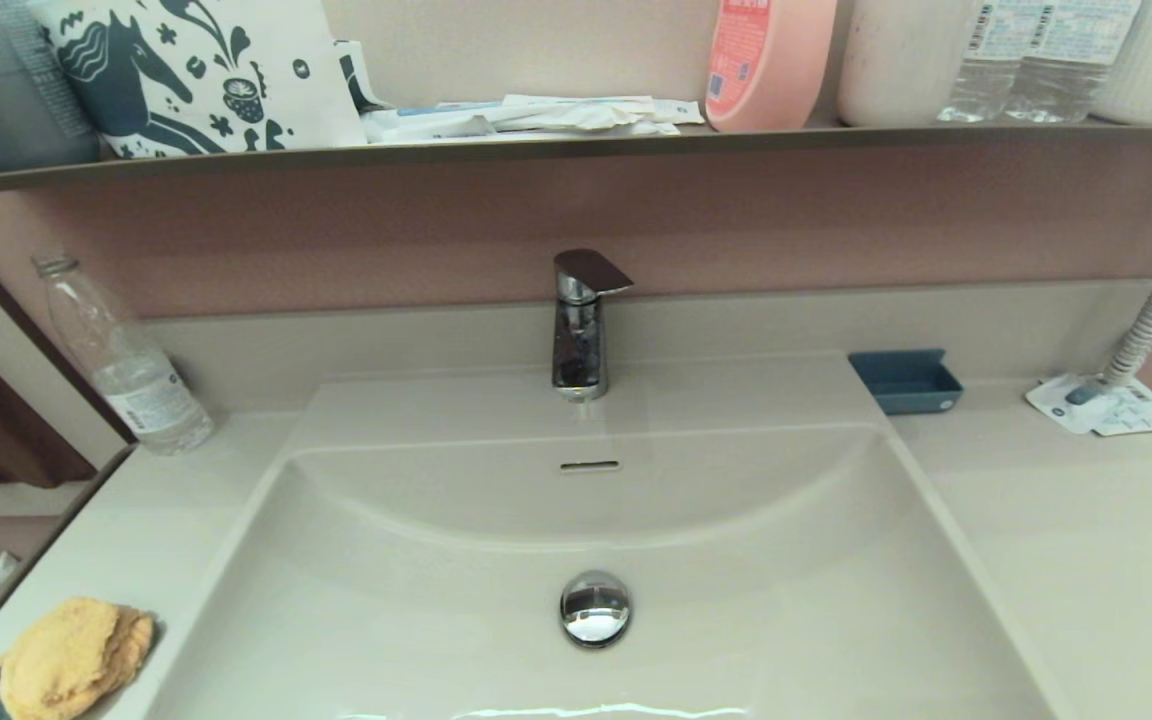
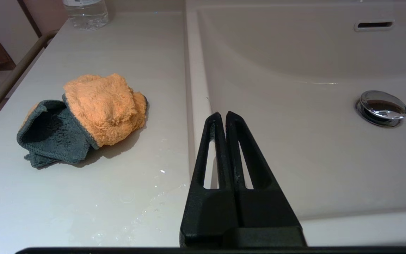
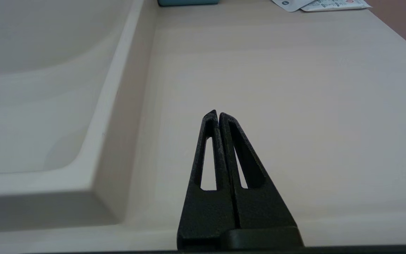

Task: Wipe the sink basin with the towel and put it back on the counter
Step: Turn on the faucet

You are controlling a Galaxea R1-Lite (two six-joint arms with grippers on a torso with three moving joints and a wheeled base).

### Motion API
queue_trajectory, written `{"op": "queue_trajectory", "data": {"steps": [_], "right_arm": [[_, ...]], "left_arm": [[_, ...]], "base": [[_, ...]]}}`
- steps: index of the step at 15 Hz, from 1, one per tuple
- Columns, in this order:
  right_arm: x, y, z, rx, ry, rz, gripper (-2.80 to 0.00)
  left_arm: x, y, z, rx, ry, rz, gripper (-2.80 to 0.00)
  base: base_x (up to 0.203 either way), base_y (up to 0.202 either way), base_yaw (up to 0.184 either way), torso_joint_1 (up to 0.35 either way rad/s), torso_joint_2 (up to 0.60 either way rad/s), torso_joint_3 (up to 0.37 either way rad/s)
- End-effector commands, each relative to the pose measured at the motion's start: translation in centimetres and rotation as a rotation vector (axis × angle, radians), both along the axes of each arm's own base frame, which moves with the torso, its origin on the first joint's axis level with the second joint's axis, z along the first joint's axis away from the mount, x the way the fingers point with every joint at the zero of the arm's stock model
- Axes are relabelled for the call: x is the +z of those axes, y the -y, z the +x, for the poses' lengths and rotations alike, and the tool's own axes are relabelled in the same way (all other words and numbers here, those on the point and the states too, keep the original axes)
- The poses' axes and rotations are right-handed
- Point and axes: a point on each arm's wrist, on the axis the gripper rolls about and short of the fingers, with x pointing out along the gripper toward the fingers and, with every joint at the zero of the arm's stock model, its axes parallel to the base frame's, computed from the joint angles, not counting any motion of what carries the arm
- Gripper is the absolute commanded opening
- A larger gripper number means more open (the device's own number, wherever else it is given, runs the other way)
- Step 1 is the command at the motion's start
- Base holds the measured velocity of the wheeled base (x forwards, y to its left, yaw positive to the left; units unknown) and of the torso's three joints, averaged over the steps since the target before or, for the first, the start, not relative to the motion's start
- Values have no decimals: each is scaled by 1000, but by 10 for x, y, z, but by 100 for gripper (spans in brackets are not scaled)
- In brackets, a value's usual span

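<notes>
The yellow-orange towel (image 1: 71, 655) lies crumpled on the counter (image 1: 126, 530) left of the sink basin (image 1: 416, 620), its grey underside showing. In the left wrist view the towel (image 2: 100, 107) sits on the counter (image 2: 118, 53), well apart from my left gripper (image 2: 223, 114), which is shut and empty over the basin's left rim. The chrome drain plug (image 1: 595, 607) sits mid-basin below the faucet (image 1: 581, 325). My right gripper (image 3: 217, 113) is shut and empty over the right counter (image 3: 294, 88). Neither gripper shows in the head view.
A clear plastic bottle (image 1: 121, 360) stands at the back left of the counter. A blue tray (image 1: 904, 380) and a paper packet (image 1: 1111, 405) lie at the back right. Water drops (image 2: 153, 201) wet the counter by the left gripper. A shelf (image 1: 576, 145) with bottles runs overhead.
</notes>
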Motion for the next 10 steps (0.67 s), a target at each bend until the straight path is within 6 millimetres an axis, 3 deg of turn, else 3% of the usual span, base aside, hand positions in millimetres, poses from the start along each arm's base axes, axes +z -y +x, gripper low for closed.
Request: {"op": "queue_trajectory", "data": {"steps": [1,10], "right_arm": [[0,0,0,0,1,0,-280],[0,0,0,-3,2,8,-280]], "left_arm": [[0,0,0,0,0,0,-280],[0,0,0,0,0,0,-280]], "base": [[0,0,0,0,0,0],[0,0,0,0,0,0]]}}
